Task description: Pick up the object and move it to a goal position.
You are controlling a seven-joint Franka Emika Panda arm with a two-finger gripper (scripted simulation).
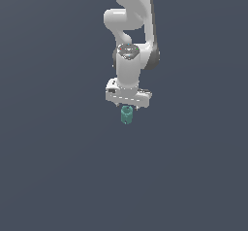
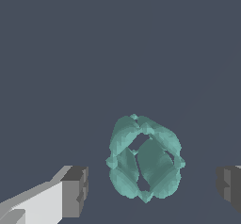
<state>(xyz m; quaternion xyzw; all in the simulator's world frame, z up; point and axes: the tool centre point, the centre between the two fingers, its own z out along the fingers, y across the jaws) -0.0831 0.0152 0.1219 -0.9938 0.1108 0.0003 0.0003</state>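
The object (image 1: 126,114) is a small teal-green lobed piece directly under the white robot hand in the exterior view. In the wrist view the object (image 2: 146,159) sits between the two dark fingertips, one finger (image 2: 75,190) on one side and the other finger (image 2: 230,188) on the other. There is a clear gap between the object and each finger. My gripper (image 1: 128,108) is open around the object and touches nothing; it also shows in the wrist view (image 2: 153,190). I cannot tell if the object rests on the floor.
A plain dark grey-blue surface (image 1: 58,167) fills both views. The white arm (image 1: 130,26) rises above the hand. No goal marker shows.
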